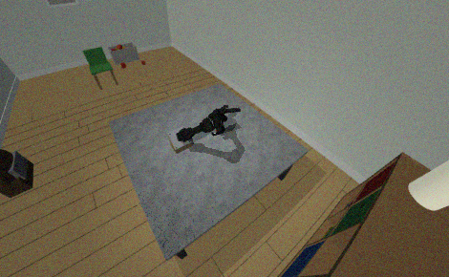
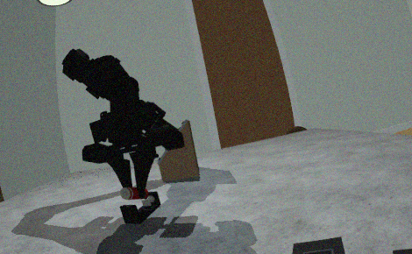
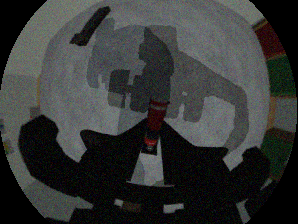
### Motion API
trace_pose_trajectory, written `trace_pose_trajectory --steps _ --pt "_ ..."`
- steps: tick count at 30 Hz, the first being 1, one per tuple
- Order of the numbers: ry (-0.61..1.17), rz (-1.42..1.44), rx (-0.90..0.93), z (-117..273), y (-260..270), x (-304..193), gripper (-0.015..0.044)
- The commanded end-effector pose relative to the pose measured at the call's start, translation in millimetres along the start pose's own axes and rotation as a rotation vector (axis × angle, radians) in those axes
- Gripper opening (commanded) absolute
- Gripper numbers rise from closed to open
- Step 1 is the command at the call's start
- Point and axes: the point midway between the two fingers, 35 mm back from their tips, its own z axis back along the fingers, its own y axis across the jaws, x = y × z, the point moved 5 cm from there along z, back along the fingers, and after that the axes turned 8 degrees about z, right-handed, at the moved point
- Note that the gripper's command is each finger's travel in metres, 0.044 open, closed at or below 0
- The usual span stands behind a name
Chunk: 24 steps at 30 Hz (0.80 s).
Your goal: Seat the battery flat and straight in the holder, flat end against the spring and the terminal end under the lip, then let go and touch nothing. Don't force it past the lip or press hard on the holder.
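The robot arm is matte black all over, built of blocky, angular links with bulkier housings at the joints. Its gripper ends in two slim, tapering black fingers. No cables, screws or markings can be made out against the dark surfaces.
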Motion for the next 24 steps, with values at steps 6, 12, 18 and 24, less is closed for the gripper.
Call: trace_pose_trajectory --steps 6,12,18,24 --pt "-0.053 0.002 -0.003 -4 1 -4 0.0062" --pt "-0.085 0.004 -0.004 -6 2 -7 0.0062" --pt "-0.118 0.007 -0.005 -8 2 -11 0.0062" --pt "-0.150 0.009 -0.009 -10 2 -14 0.0062"
